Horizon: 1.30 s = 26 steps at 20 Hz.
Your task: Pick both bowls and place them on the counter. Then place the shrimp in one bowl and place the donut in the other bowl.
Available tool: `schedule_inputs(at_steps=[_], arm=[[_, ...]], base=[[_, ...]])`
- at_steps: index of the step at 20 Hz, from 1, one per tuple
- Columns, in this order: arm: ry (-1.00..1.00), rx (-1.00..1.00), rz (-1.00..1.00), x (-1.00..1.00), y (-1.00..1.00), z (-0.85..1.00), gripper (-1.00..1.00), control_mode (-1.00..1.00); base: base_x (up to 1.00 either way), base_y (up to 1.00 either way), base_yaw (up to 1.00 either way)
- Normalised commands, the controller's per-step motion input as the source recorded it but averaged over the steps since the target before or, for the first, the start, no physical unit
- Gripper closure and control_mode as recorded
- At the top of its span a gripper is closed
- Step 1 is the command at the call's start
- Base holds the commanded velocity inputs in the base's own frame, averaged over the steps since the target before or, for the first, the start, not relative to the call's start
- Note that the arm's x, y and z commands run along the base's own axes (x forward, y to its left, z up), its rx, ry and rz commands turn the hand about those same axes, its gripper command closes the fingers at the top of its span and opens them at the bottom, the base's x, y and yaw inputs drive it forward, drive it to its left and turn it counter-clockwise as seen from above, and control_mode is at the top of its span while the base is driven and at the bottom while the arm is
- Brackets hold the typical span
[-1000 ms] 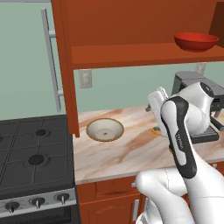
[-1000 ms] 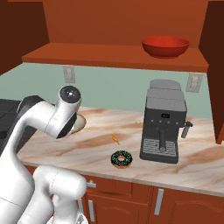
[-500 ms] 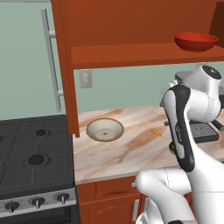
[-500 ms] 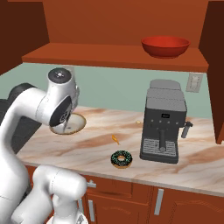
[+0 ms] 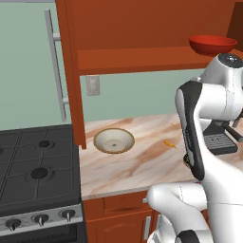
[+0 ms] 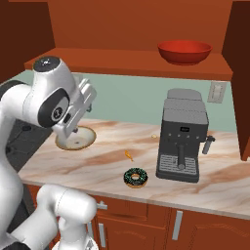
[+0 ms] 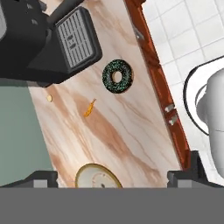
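The hand (image 6: 87, 95) is hanging open and empty above the table (image 6: 97, 168). The red bowl (image 6: 184, 51) is sitting up on the shelf (image 6: 122, 66), far right. Reaching up, the arm might bump the shelf or tip it off.

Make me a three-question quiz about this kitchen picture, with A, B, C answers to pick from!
1. Where is the red bowl?
A. on the wooden shelf
B. on the stove
C. inside the cream bowl

2. How many bowls are on the counter?
A. none
B. one
C. three

3. How is the gripper?
A. shut on the donut
B. shut on the shrimp
C. open and holding nothing

Answers:
1. A, it sits on the shelf above the coffee machine.
2. B, just the cream bowl rests there.
3. C, the donut and shrimp lie on the counter, away from the wide-apart fingers.
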Motion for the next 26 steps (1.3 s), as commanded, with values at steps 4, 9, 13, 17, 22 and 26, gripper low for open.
schedule_inputs(at_steps=[4,9,13,17,22,26], arm=[[-0.24,-0.19,-0.14,-0.23,-0.22,0.28,-1.0,-1.0],[-0.31,-0.22,-0.15,-0.14,-0.18,0.25,-1.0,-1.0],[-0.28,-0.21,-0.15,-0.05,-0.17,0.3,-1.0,-1.0],[-0.04,-0.12,-0.17,0.0,-0.17,0.43,-1.0,-1.0],[0.0,-0.11,-0.17,0.0,-0.23,0.49,-1.0,-1.0],[0.0,-0.1,-0.13,0.0,-0.27,0.39,-1.0,-1.0]], base=[[0.0,0.0,0.0],[0.0,0.0,0.0],[0.0,0.0,0.0],[0.0,0.0,0.0],[0.0,0.0,0.0],[0.0,0.0,0.0]])
